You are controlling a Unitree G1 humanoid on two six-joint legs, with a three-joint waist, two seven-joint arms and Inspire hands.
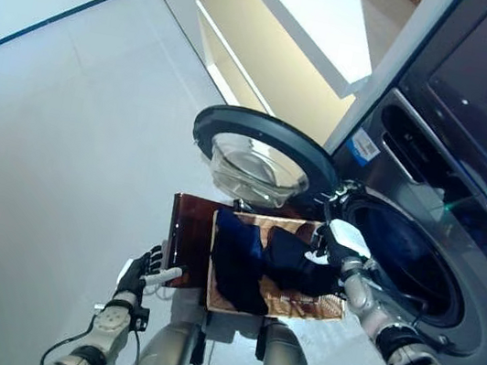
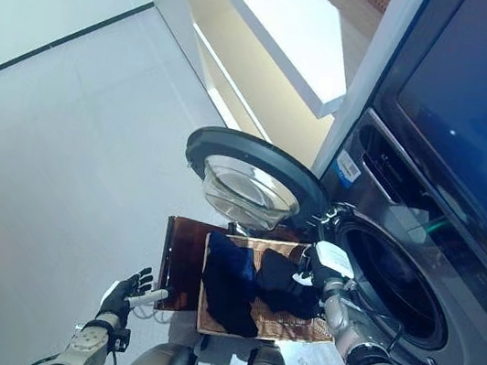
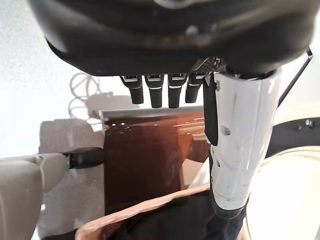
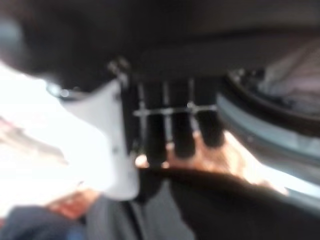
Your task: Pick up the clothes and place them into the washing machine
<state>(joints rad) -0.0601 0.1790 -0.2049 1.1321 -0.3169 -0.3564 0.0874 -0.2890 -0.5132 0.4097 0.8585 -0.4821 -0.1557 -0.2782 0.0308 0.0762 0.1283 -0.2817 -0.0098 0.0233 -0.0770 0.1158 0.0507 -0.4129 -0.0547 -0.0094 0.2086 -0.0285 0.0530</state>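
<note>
While right hand (image 1: 332, 252) grips, dark clothes (image 1: 255, 257) lie beneath in basket (image 1: 298, 304).

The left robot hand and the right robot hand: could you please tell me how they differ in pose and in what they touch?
The left robot hand hangs low beside the brown wooden board, fingers straight and holding nothing; the right robot hand reaches onto the dark blue clothes in the tan woven basket. The left is far from the washing machine's round opening; the right is next to it. Both are dark with a white thumb cover.
</note>
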